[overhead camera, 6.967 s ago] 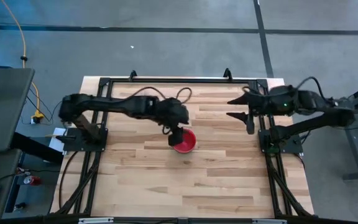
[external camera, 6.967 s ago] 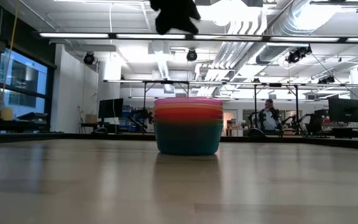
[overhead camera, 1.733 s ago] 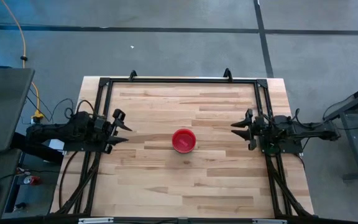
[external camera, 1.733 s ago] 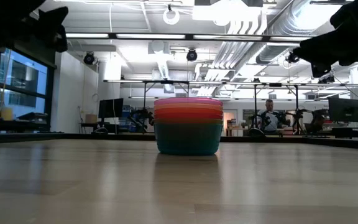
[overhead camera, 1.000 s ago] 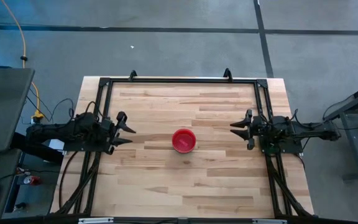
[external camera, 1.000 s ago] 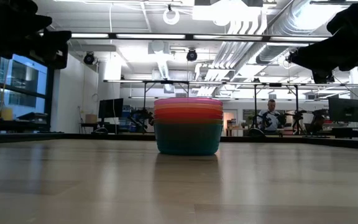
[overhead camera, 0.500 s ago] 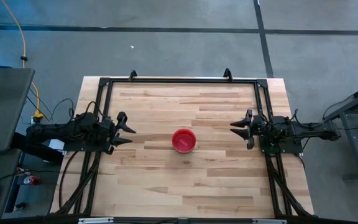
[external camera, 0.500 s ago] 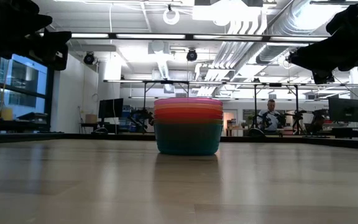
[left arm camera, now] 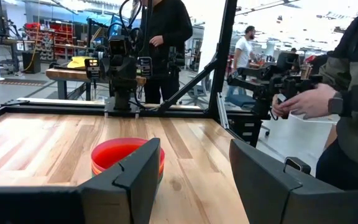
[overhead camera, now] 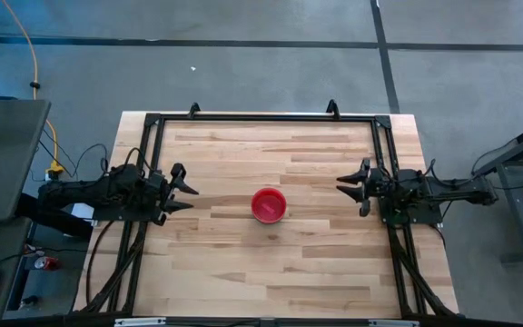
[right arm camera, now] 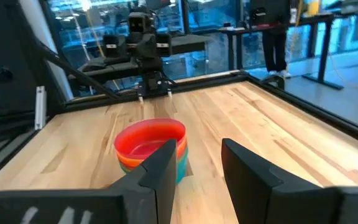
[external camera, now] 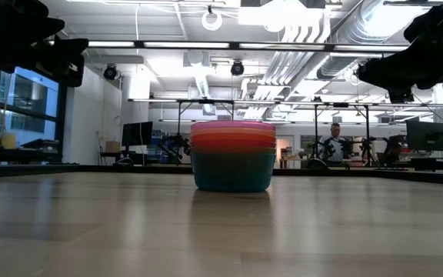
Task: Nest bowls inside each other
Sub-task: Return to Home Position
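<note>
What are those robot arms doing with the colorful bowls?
Nothing is being held right now. The bowls sit nested in one stack in the middle of the table, pink-red on top. The left hand waits open at the table's left edge, the right hand open at the right edge.

Grey concrete floor (overhead camera: pixel 243 64) is surrounding the light-wood tabletop (overhead camera: pixel 243 263); a yellow cable (overhead camera: pixel 33 64) is trailing over it. Strip lights (external camera: pixel 168 44) are glowing under white ceiling ducts (external camera: pixel 306 54), a tall window (external camera: pixel 18 96) is showing blue, and a person (external camera: pixel 333 142) is sitting far back in the room.
</note>
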Available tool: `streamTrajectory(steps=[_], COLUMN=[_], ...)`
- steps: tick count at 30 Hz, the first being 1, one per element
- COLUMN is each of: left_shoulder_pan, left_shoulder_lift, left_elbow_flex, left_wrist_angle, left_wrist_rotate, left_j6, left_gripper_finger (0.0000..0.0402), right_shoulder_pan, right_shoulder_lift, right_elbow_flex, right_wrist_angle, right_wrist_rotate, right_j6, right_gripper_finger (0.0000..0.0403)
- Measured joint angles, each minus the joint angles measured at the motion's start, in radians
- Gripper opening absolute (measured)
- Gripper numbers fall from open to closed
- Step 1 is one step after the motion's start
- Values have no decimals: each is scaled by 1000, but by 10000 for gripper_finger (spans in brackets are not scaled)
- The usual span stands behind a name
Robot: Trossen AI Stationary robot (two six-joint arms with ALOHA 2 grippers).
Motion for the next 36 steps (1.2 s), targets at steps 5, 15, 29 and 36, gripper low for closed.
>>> streamTrajectory(steps=[5,15,29,36], left_shoulder_pan=[0,-1,0,0], left_shoulder_lift=[0,0,0,0], left_elbow_flex=[0,0,0,0], left_wrist_angle=[0,0,0,0], left_wrist_rotate=[0,0,0,0], left_j6=[0,0,0,0], left_gripper_finger=[184,184,184,184], right_shoulder_pan=[0,0,0,0], right_shoulder_lift=[0,-3,-2,-2], right_elbow_flex=[27,41,41,41], right_wrist_angle=[-44,-79,-147,-160], right_wrist_rotate=[-1,69,64,64], right_j6=[51,-43,-52,-51], right_gripper_finger=[118,118,118,118])
